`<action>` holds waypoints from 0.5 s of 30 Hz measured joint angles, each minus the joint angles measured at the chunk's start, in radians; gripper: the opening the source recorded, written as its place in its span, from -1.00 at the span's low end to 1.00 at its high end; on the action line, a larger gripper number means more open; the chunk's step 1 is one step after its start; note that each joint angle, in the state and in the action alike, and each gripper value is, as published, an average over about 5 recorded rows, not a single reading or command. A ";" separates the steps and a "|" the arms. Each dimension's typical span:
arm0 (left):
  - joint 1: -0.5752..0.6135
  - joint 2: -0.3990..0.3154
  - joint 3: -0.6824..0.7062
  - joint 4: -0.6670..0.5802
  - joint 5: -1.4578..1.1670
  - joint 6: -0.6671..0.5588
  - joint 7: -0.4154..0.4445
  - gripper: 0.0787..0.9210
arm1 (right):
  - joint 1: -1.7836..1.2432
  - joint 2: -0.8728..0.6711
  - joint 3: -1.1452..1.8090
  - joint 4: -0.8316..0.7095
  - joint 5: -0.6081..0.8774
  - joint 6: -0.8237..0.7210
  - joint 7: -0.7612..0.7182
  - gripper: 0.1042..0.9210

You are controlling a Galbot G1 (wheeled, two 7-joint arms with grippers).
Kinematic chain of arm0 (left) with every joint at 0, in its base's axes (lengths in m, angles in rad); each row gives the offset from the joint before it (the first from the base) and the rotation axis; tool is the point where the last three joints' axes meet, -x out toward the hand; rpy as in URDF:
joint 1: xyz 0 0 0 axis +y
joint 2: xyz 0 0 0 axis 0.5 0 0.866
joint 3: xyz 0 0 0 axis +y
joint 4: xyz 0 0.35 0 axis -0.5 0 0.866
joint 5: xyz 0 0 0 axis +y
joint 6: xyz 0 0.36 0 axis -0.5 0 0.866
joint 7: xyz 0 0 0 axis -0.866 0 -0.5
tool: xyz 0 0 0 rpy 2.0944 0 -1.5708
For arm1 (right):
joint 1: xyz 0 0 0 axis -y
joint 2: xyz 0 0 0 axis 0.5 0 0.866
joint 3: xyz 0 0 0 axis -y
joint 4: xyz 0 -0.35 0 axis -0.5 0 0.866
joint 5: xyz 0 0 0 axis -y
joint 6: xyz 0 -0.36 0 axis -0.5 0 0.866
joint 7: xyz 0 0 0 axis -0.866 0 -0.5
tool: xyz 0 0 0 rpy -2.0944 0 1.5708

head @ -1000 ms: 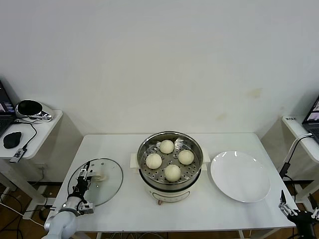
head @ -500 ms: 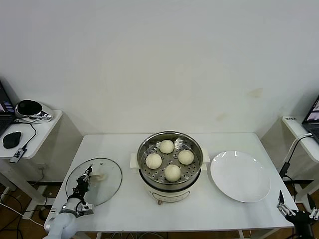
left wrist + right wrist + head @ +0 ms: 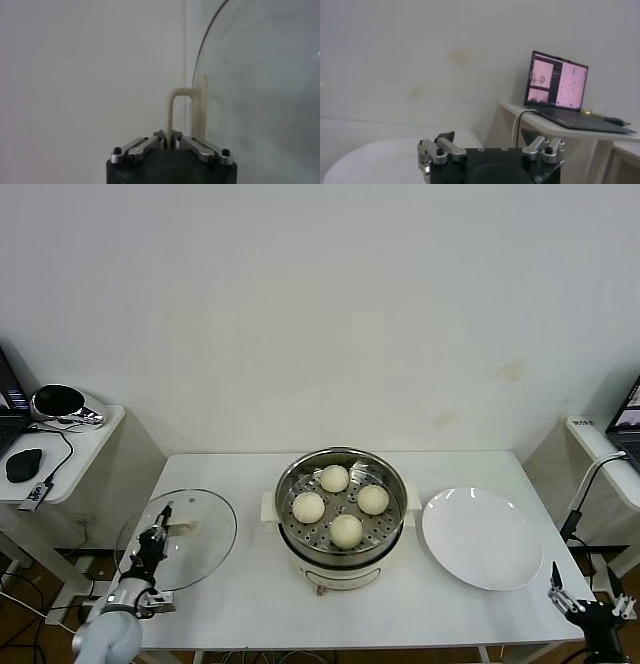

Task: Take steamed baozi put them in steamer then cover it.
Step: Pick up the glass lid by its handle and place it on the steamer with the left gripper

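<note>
Several cream-white baozi (image 3: pixel 346 530) sit on the perforated floor of the steel steamer (image 3: pixel 290 484) at the table's centre, which stands uncovered. The cover, a clear glass lid (image 3: pixel 200 534) with a cream handle (image 3: pixel 184 527), is at the table's left end, tilted and overhanging the edge. My left gripper (image 3: pixel 158 534) is shut on that handle (image 3: pixel 172 112), and the glass lid (image 3: pixel 250 90) stands edge-on beside the handle in the left wrist view. My right gripper (image 3: pixel 583 602) hangs open and empty off the table's front right corner (image 3: pixel 487 136).
A bare white plate (image 3: pixel 482 536) lies right of the steamer and shows as plate (image 3: pixel 375 157) ahead of the right gripper. A side table (image 3: pixel 70 446) with a mouse stands at left. A laptop (image 3: pixel 557 80) with a cable sits on the right-hand stand.
My left gripper has shut on the lid's handle, and the lid has tilted up and shifted left over the table's edge. The right gripper has shifted slightly.
</note>
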 measured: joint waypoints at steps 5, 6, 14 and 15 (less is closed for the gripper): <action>0.059 0.051 -0.044 -0.128 -0.076 0.027 0.051 -0.84 | -0.002 -0.009 -0.014 -0.005 -0.006 0.004 -0.005 0.76; 0.070 0.062 -0.049 -0.155 -0.096 0.036 0.063 -0.84 | -0.003 -0.010 -0.017 -0.006 -0.008 0.006 -0.006 0.76; 0.098 0.139 -0.025 -0.378 -0.227 0.150 0.148 -0.84 | -0.001 -0.004 -0.047 0.001 -0.037 0.017 -0.008 0.76; 0.093 0.146 -0.010 -0.402 -0.236 0.169 0.157 -0.84 | -0.001 -0.002 -0.052 0.001 -0.042 0.019 -0.008 0.76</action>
